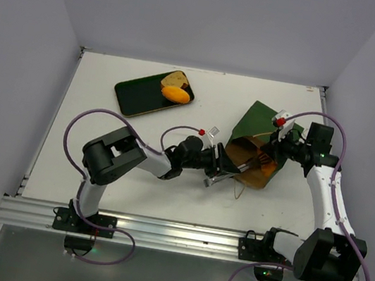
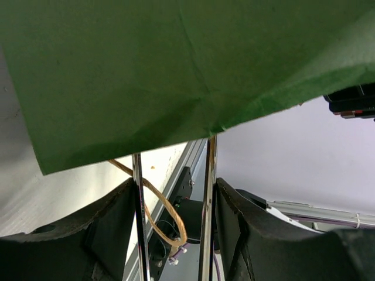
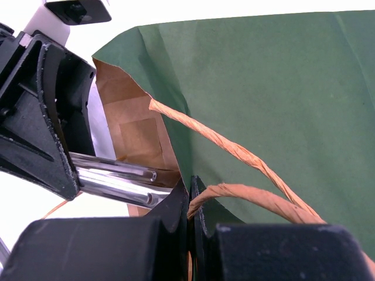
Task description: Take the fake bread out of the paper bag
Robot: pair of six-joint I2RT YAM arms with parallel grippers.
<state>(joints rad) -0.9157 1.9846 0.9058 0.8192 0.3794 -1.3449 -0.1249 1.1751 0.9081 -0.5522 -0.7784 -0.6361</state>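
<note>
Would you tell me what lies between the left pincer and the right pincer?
The open, brown-lined mouth of the paper bag lies between the left pincer and right pincer, in the top view.

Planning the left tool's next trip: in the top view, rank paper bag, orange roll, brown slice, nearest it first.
1. paper bag: the left tool reaches into it.
2. orange roll: on the tray, back left.
3. brown slice: behind the roll.

Top cam overhead, far; wrist cams close-up, both on paper bag (image 3: 281,88).
</note>
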